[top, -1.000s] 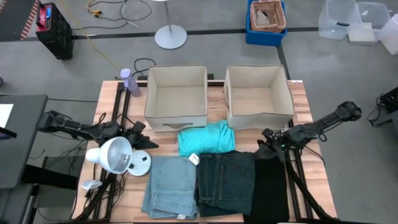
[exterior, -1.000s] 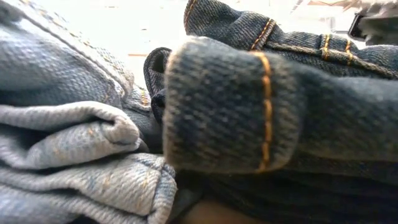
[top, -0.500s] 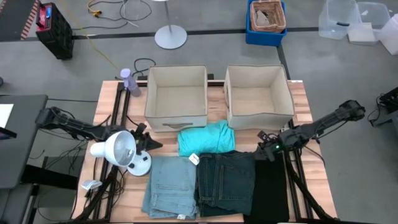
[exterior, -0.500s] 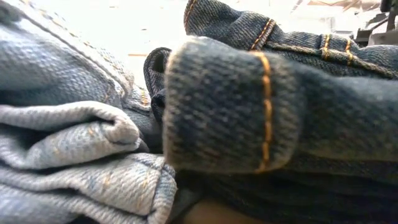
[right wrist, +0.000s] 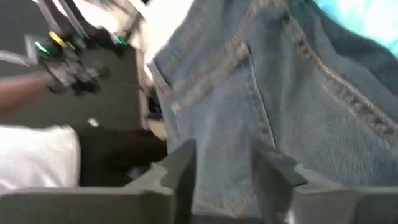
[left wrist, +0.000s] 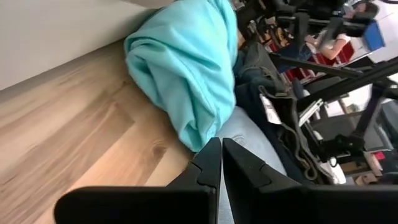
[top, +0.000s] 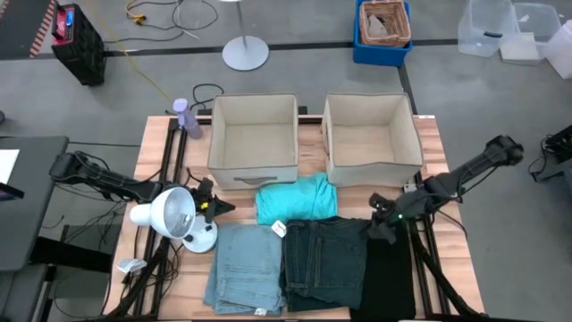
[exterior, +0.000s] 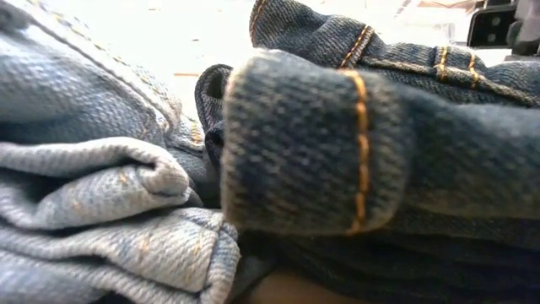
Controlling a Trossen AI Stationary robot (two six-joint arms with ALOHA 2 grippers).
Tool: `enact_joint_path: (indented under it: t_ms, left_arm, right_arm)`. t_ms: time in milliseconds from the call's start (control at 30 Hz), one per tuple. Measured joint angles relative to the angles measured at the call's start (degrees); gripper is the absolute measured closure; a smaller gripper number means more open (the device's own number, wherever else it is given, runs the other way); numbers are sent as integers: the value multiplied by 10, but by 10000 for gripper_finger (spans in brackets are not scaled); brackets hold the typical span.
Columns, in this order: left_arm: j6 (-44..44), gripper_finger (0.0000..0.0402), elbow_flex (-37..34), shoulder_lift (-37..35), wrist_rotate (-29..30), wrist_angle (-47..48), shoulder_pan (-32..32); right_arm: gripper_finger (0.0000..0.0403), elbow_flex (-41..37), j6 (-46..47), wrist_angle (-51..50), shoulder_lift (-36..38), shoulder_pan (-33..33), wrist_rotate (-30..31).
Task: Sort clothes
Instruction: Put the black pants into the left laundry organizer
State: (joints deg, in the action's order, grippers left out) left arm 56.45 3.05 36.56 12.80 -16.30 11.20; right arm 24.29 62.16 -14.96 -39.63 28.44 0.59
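Right gripper [top: 374, 225] has edged onto dark jeans [top: 326, 259] — fingers parted, empty; left gripper [top: 214, 207] — fingers together

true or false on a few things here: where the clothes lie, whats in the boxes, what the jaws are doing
1. Both beige boxes hold no clothes. True.
2. The teal shirt lies inside the right-hand box. False: it lies on the table in front of the boxes.
3. The left gripper has its jaws shut with nothing between them. True.
4. The right gripper is clamped on the black cloth. False: its jaws stand open, holding nothing.
5. The dark jeans lie between the light blue jeans and the black cloth. True.
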Motion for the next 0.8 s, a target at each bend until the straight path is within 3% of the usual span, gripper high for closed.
enact_joint_path:
  t_ms: [133,300,500,800]
  left_arm:
    - [2,391,0,4,8,0,0]
    - [3,391,0,3,16,-3,0]
    - [3,391,0,3,16,-3,0]
    - [4,391,0,3,16,-3,0]
  right_arm:
    - [185,62,-20,-133,-51,25,-2]
    - [179,104,-23,-289,-121,65,-2]
    - [185,104,-19,-329,-193,103,-1]
    - [188,104,93,-297,-271,151,44]
